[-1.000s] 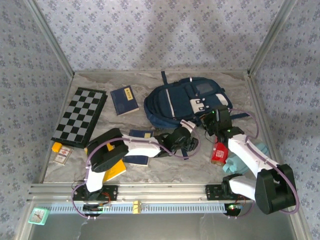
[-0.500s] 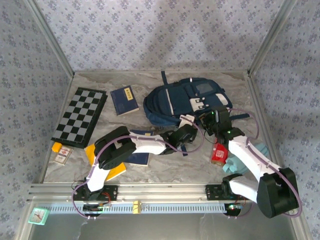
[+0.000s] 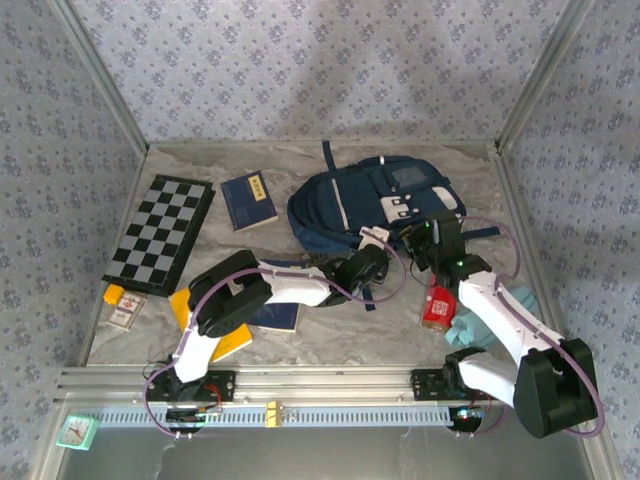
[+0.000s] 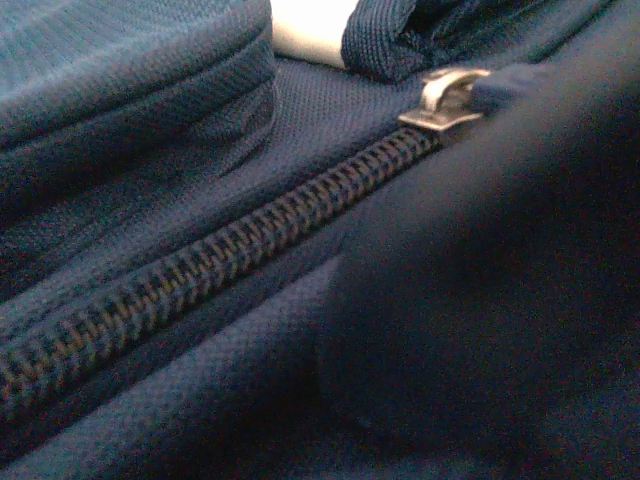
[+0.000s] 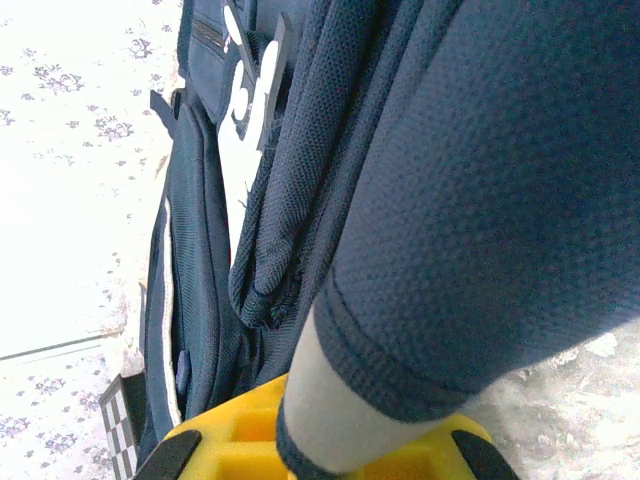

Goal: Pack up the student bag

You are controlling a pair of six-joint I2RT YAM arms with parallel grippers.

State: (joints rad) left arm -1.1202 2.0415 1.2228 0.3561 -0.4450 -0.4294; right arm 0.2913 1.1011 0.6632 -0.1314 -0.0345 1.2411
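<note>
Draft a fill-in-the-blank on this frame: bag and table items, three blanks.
1. From the top camera, the checkered board lies to the ___ of the student bag.
2. The small book between them has a ___ cover.
3. In the left wrist view, the bag's zipper is ___ up to its metal slider.
Missing words: left; blue; closed.
</note>
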